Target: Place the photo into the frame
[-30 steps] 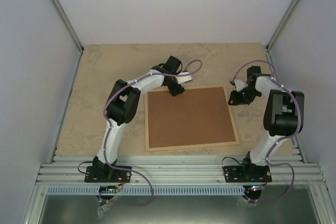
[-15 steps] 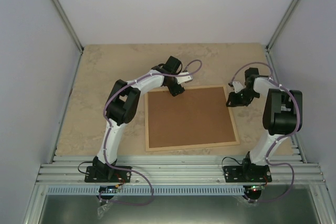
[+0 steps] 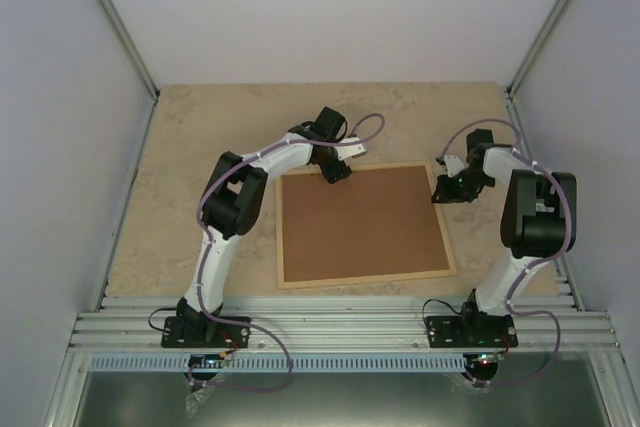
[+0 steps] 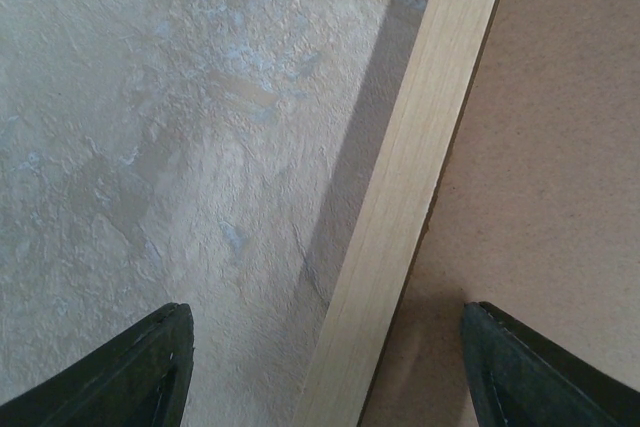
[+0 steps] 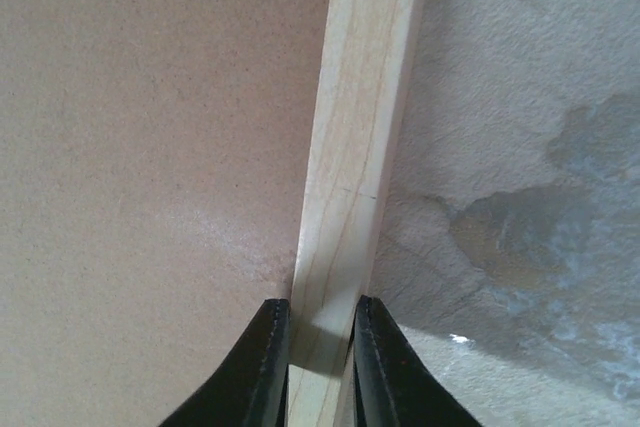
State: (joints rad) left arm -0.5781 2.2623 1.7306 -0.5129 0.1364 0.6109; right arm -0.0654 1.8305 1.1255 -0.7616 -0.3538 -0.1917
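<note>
Wood is now pinched by the right claw [image 3: 445, 189]. Its two black fingers [image 5: 262, 367] have been drawn in over the last second, and one is now pressed on each side of the pale edge of the frame [image 3: 365, 278], on the right side near the far corner. The claw has also been slid a little to the left, onto that edge. The left claw [image 3: 333, 173] has not been moved. It is held wide open over the far edge of the frame, with one finger above the counter [image 3: 200, 147] and one above the brown backing board [image 3: 360, 222]. Nothing is gripped by it.

The frame is laid flat in the middle of the counter, back side up, and it is filled by the board. The photo cannot be seen anywhere. It may be hidden under the board, but that cannot be told. So the task is judged to be near its end, with the frame perhaps about to be lifted or turned. With only one thin edge gripped, the frame could be tipped or dropped if it is raised fast.

The counter is pale and stony, with rough grey and tan patches. It is closed in by plain white walls [image 3: 330, 7] on three sides. Grey metal rails [image 3: 340, 332] are fixed along the near edge, where both arms are bolted.
</note>
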